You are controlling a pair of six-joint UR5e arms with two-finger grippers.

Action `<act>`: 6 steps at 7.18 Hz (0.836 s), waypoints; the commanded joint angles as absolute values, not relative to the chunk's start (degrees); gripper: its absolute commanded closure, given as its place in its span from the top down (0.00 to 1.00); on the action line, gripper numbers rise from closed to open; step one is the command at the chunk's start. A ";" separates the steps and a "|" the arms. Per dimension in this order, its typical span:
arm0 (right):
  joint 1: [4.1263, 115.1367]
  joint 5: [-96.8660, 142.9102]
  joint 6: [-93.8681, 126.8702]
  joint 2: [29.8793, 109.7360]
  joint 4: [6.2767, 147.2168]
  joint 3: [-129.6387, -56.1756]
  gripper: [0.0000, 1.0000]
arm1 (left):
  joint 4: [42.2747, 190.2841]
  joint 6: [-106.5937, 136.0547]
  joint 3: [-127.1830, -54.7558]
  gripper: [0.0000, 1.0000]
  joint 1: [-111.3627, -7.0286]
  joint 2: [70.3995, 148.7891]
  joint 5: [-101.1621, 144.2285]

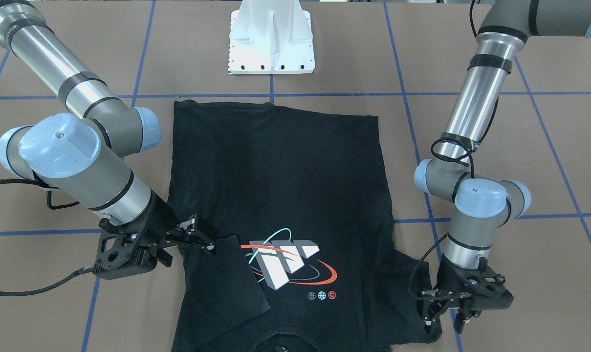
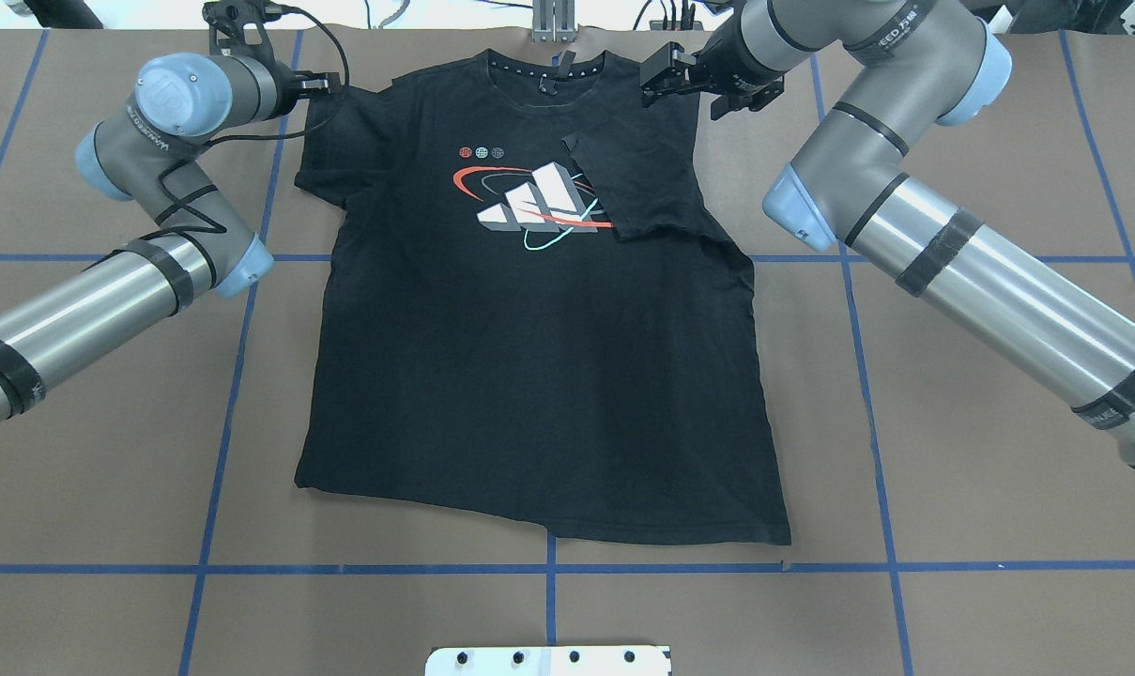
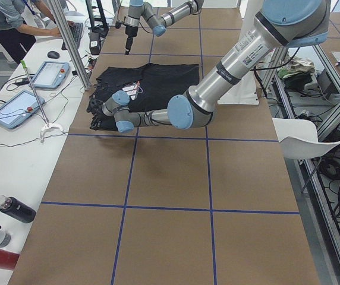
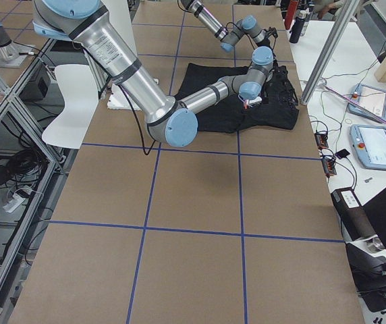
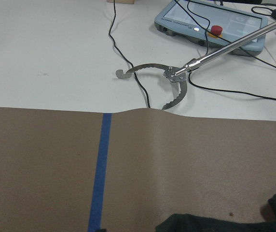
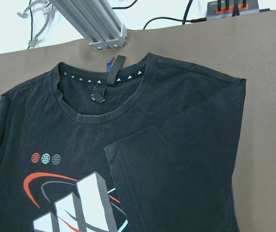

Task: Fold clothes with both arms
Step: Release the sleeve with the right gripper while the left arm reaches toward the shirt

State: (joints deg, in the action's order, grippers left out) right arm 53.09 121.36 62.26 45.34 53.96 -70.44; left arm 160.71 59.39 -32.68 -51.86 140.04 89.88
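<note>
Bright, even light from above in all views; short soft shadows under the arms on the table (image 2: 999, 469). Glare streaks on the right arm (image 1: 55, 63), upper left. The T-shirt (image 2: 529, 376) reads flat black, creases faint. Focus sharp; side views bend slightly at the edges.

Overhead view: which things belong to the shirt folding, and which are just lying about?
Job in hand:
black T-shirt
left arm's tool
right arm's tool

Lying about:
white pedestal base
claw stick
control pendant
black bottle
</note>
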 commanded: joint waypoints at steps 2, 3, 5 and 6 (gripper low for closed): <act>53.09 121.29 62.14 45.44 53.96 -70.31 1.00 | 160.75 59.33 -30.59 0.67 -51.77 141.15 89.82; 53.09 121.20 62.14 45.44 53.96 -70.31 1.00 | 160.75 59.33 -30.32 0.66 -51.25 141.15 89.82; 52.91 121.20 62.14 45.53 53.96 -70.31 1.00 | 160.75 59.33 -30.24 0.65 -51.15 141.24 89.82; 52.91 121.20 62.14 45.61 53.96 -70.31 1.00 | 160.75 59.33 -30.15 0.65 -51.07 141.24 89.82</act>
